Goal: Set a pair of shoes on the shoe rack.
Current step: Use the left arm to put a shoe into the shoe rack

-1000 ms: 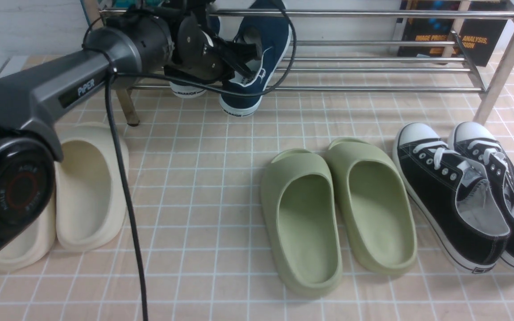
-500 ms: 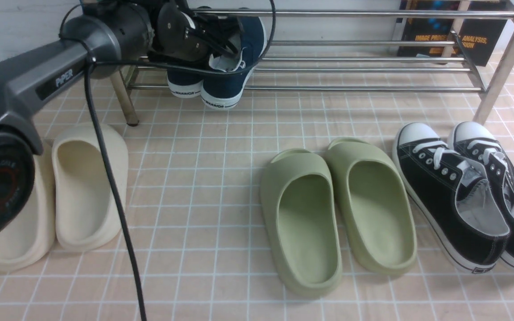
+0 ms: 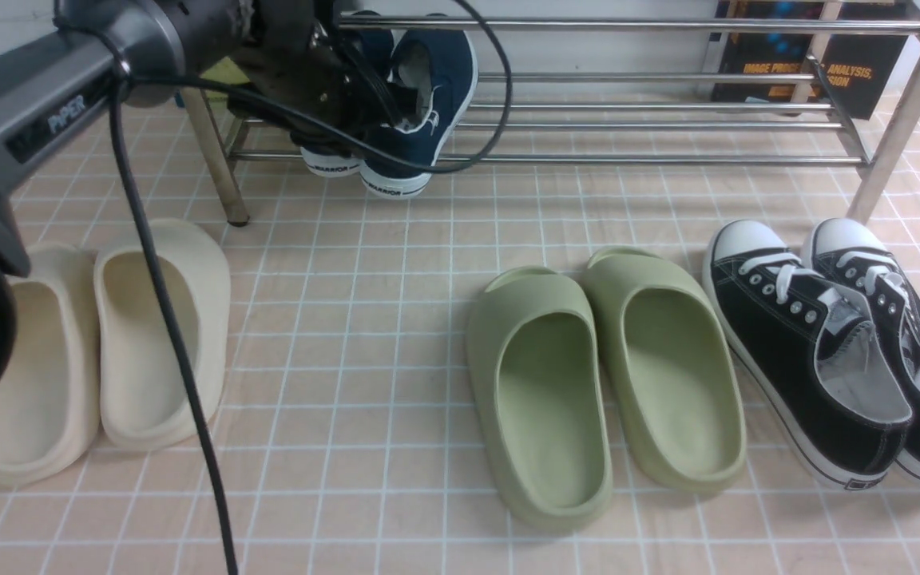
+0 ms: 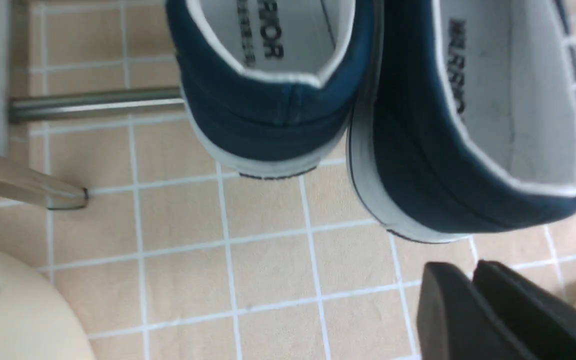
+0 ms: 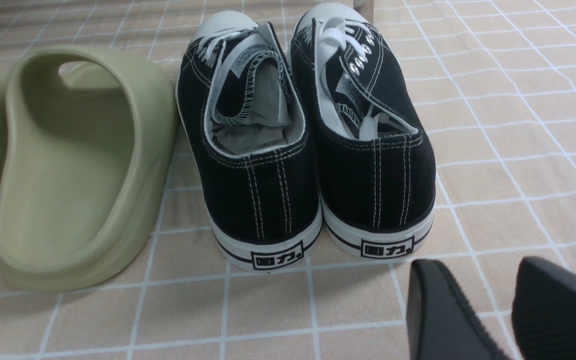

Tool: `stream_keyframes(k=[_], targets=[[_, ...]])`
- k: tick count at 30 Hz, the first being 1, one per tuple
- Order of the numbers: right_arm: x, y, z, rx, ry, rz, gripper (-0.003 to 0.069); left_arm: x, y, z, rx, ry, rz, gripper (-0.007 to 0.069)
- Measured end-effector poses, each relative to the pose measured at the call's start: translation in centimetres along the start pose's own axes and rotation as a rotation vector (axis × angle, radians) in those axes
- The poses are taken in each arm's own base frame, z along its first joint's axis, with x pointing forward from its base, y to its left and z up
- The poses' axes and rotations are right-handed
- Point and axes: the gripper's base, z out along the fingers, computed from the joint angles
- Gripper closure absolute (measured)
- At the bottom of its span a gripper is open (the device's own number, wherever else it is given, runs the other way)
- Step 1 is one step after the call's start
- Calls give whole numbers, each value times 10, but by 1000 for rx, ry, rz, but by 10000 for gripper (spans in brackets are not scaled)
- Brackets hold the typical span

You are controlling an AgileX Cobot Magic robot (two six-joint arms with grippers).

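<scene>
Left pincer point(image 4: 460, 275) pressed together beside navy shoes point(image 4: 268, 120) on the shoe rack point(image 3: 668, 158); right pincer point(image 5: 473, 272) spread

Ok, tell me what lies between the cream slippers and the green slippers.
Nothing: in the front view the checked floor between the cream slippers and the green slippers is bare. Only a black cable hangs in front of the cream pair.

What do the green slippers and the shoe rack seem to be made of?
The green slippers: probably moulded foam or soft rubber, matte; one seamless piece with thick rounded edges. The shoe rack: metal tubes, polished silver; bright reflections run along the bars.
</scene>
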Motion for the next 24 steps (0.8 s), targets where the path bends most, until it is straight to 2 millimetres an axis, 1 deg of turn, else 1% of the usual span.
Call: stream_keyframes(k=[1, 2, 3, 4, 5, 7, 9, 13, 16, 22, 23, 24], targets=[[0, 0, 0, 0, 0, 0, 421, 2, -1, 9, 7, 6, -6, 598], [0, 0, 0, 0, 0, 0, 421, 5, -1, 18, 14, 13, -14, 610], [0, 0, 0, 0, 0, 0, 421, 5, -2, 20, 19, 9, -17, 612], [0, 0, 0, 0, 0, 0, 421, 9, -3, 32, 33, 12, -34, 621], [0, 0, 0, 0, 0, 0, 421, 11, -3, 38, 41, 17, -44, 622], [0, 0, 0, 0, 0, 0, 421, 13, -5, 47, 64, 2, -72, 622], [0, 0, 0, 0, 0, 0, 421, 11, -6, 50, 79, -20, -89, 622], [0, 0, 0, 0, 0, 0, 420, -10, -10, 43, 117, -163, -113, 622], [0, 0, 0, 0, 0, 0, 420, -20, -11, 39, 124, -204, -110, 622], [0, 0, 0, 0, 0, 0, 420, -17, -10, 41, 106, -154, -92, 622], [0, 0, 0, 0, 0, 0, 420, -16, -10, 38, 102, -136, -87, 620], [0, 0, 0, 0, 0, 0, 420, -18, -10, 28, 97, -127, -73, 619]])
